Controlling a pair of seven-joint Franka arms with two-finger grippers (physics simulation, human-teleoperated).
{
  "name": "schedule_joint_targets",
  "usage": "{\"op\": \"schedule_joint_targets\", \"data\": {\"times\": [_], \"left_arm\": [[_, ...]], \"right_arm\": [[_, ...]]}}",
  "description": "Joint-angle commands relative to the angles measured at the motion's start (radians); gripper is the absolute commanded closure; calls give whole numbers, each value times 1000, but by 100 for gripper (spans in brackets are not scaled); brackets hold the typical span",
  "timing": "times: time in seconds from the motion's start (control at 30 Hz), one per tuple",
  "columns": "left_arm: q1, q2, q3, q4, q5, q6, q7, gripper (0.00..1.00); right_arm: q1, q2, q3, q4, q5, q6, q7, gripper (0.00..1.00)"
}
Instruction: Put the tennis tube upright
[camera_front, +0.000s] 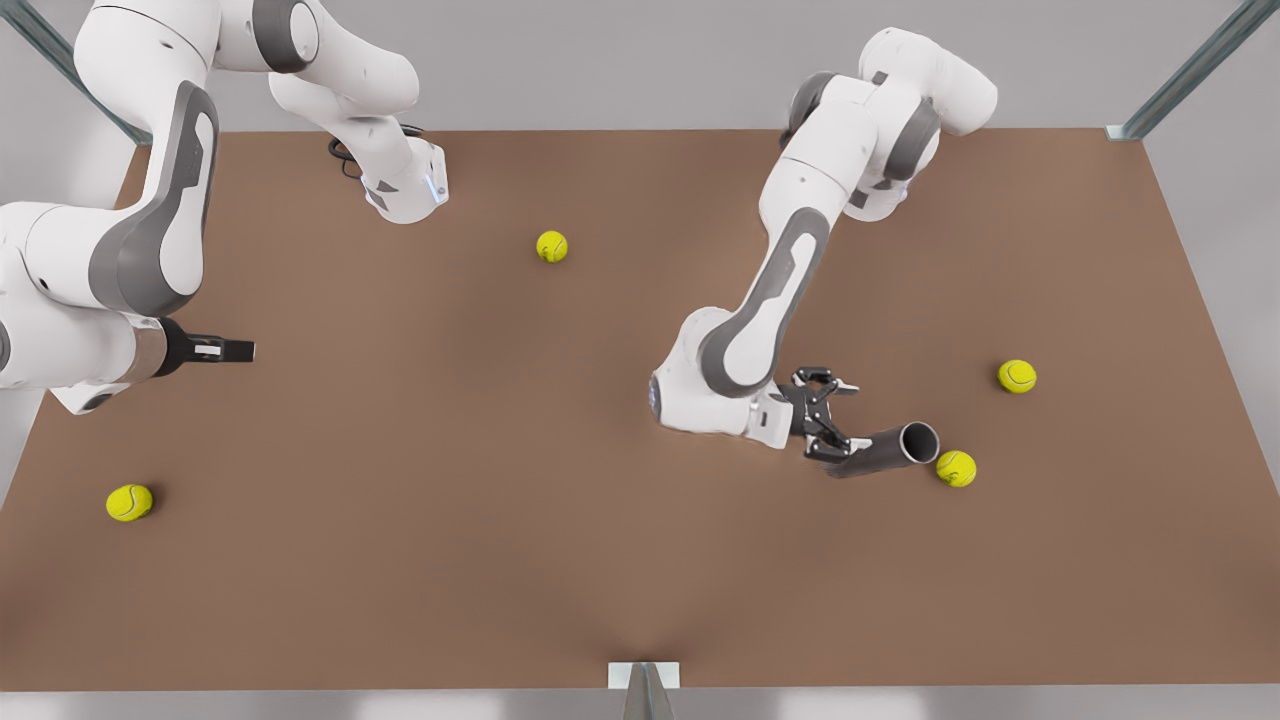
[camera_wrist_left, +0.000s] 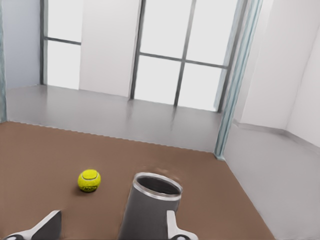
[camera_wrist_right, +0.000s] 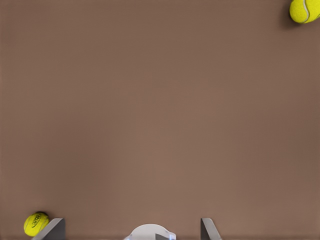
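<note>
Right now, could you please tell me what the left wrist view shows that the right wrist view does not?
Left wrist view's own: the tennis tube against one finger of the open left tool, one ball beyond it, and windows. Right wrist view's own: two other balls far apart, with the waiting right tool open. Shared: the brown table.

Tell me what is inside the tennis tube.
The tennis tube is tipped up at the left gripper, its open end facing upward, with a ball just outside. The front view shows a dark hollow mouth with no ball at the rim. Deeper inside is hidden by shadow and wall.
</note>
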Motion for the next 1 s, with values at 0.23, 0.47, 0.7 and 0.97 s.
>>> {"op": "schedule_joint_targets", "data": {"times": [0.23,0.47,0.7,0.97], "left_arm": [[405,-333,45,155,-925,-1,2119,0],[611,-614,-178,-115,-889,69,2346,0],[637,-520,-190,-99,-881,97,2337,0],[634,-502,-192,-63,-881,111,2340,0]], "right_arm": [[0,-1,0,0,0,0,-1,0],[2,-3,0,5,-1,0,-2,0],[8,-1,1,35,-3,15,-1,0],[15,16,0,85,-18,33,22,0]]}}
